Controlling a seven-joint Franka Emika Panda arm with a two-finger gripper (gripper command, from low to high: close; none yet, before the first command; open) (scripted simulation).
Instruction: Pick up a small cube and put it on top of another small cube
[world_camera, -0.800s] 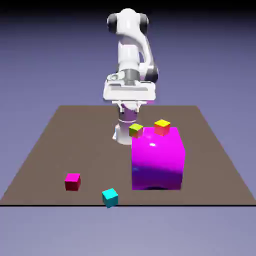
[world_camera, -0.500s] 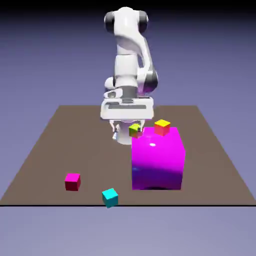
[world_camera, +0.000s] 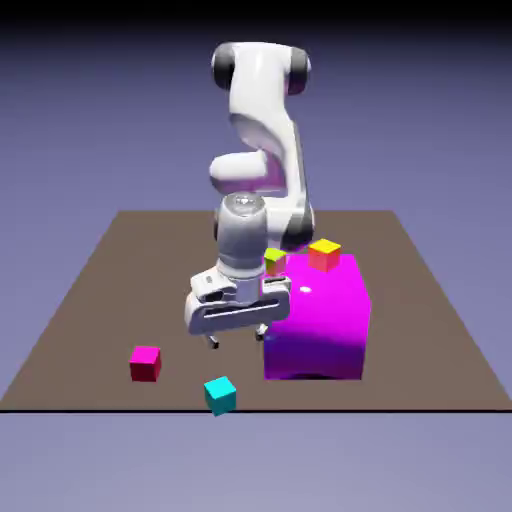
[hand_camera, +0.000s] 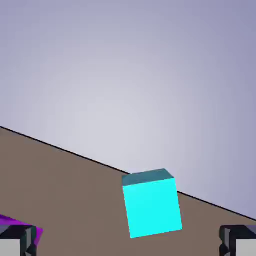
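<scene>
Hovering my tool (world_camera: 240, 339) wide open (nothing held) above the brown tabletop (world_camera: 100, 290), beside the big glossy magenta block (world_camera: 318, 320); tiny cyan cube (world_camera: 220, 395) sits near the front edge, apart from the small pink-red cube (world_camera: 145, 363).

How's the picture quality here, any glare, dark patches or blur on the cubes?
Exterior view: a white glare spot sits on the glossy magenta block, the backdrop darkens to black at the top edge, and the cyan cube and pink-red cube look slightly soft. Hand view: evenly lit, the cyan cube sharp-edged with a darker side face, between the spread finger tips of the gripper.
</scene>
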